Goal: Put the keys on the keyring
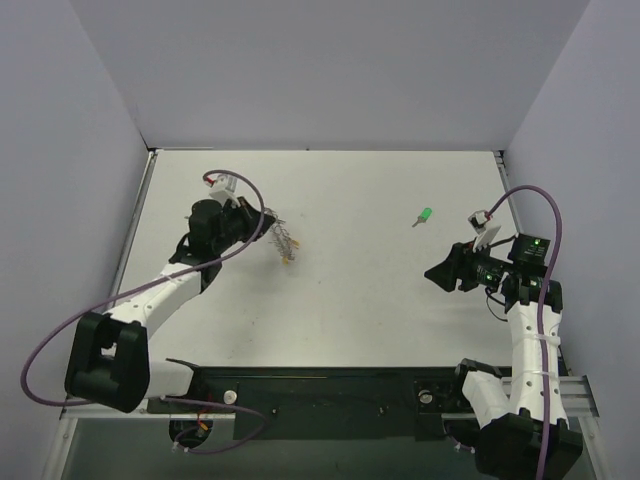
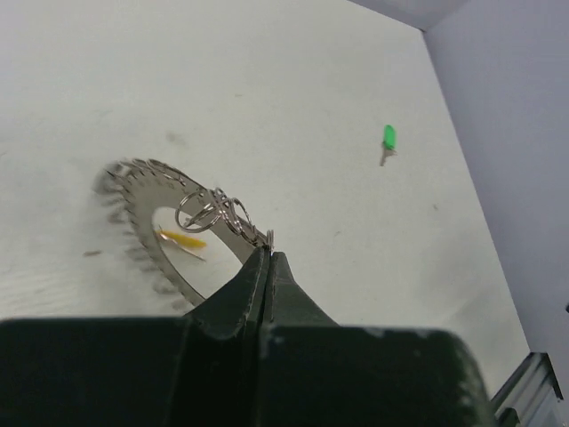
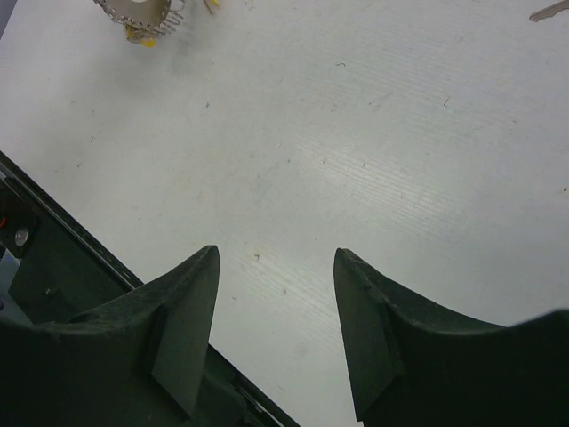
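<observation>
The keyring [image 2: 133,191] is a spiky silver circle with small split rings [image 2: 209,212] on it. My left gripper [image 2: 268,255] is shut on its edge by those rings and holds it well above the table. In the top view the gripper [image 1: 266,228] and keyring [image 1: 283,241] are at mid-left. A yellow-headed key [image 2: 182,240] shows through the ring; I cannot tell whether it is attached. A green-headed key [image 1: 424,216] lies loose on the table at right, also in the left wrist view [image 2: 388,142]. My right gripper [image 1: 436,275] is open and empty, below the green key.
The white table [image 1: 350,300] is walled by lilac panels at the back and sides. A black rail [image 1: 320,390] runs along the near edge. In the right wrist view the open gripper [image 3: 276,260] hovers over bare table near that rail [image 3: 62,258]; the keyring [image 3: 142,13] is far off.
</observation>
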Available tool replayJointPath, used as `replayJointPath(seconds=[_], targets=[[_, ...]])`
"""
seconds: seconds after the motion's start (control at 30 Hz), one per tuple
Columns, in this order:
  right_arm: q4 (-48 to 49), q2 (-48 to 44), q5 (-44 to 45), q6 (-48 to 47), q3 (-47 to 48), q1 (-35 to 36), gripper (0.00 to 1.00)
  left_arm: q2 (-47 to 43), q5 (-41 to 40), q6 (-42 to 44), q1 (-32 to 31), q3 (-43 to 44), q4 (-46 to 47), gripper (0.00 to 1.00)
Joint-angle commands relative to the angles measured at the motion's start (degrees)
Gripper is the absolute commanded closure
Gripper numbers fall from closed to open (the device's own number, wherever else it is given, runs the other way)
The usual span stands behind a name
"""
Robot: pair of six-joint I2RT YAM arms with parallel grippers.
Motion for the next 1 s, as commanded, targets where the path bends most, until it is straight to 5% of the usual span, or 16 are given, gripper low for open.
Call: replayJointPath(seconds=[0.0, 0.43, 0.73, 0.83, 0.97], targets=[[0.1, -0.4, -0.6, -1.8, 0.1, -0.3, 0.5, -9.8, -5.3, -1.8, 5.1, -5.5, -3.8, 1.0], [-2.8, 0.5, -0.6, -4.4, 1.3, 1.3, 0.5, -33.6, -29.8, -8.4, 12.5, -22.5, -20.2, 1.0], [-3.5, 0.4, -0.4, -5.0, 1.8, 2.1, 0.5, -42.2, -33.5, -14.3, 12.8, -26.2, -30.4, 0.98], [-3.6, 0.1, 0.0, -5.0, 1.8, 2.1, 0.5, -42.0, -33.5, -16.2, 12.8, -24.9, -34.0, 0.63], [-3.5, -0.3, 0.3, -5.1, 1.6, 1.9, 0.5, -42.5, -31.0, -15.2, 12.8, -20.6, -39.7, 0.4]])
